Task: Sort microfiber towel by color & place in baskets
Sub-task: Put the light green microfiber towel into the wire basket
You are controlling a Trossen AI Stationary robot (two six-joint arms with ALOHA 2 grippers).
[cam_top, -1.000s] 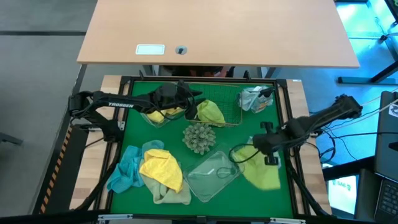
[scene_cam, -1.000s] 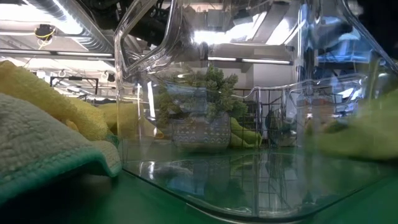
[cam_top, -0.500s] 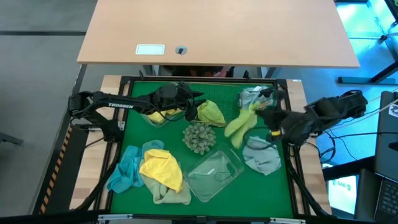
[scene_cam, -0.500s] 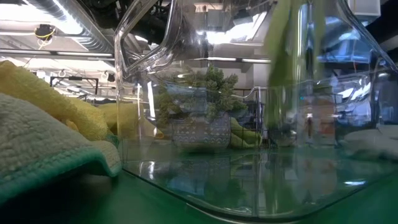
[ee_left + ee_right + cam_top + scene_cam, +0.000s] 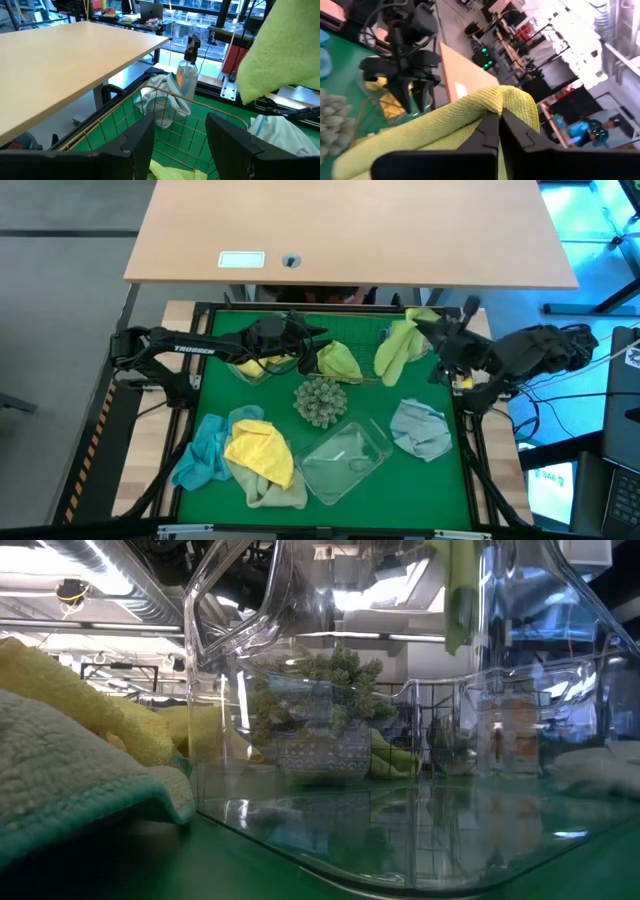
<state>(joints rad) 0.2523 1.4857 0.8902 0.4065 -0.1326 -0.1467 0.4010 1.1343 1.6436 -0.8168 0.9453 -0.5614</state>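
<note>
Risk: the wire-mesh basket (image 5: 368, 360) already holds one lime towel, and the lime green towel (image 5: 398, 348) dangling in a long limp fold from the clamped-shut right gripper (image 5: 441, 330) above the basket's far corner may snag its rim on release; the left gripper (image 5: 305, 352) waits open over the basket.

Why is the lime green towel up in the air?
It is held up. The right gripper is shut on the lime green towel, which hangs above the wire basket.
</note>
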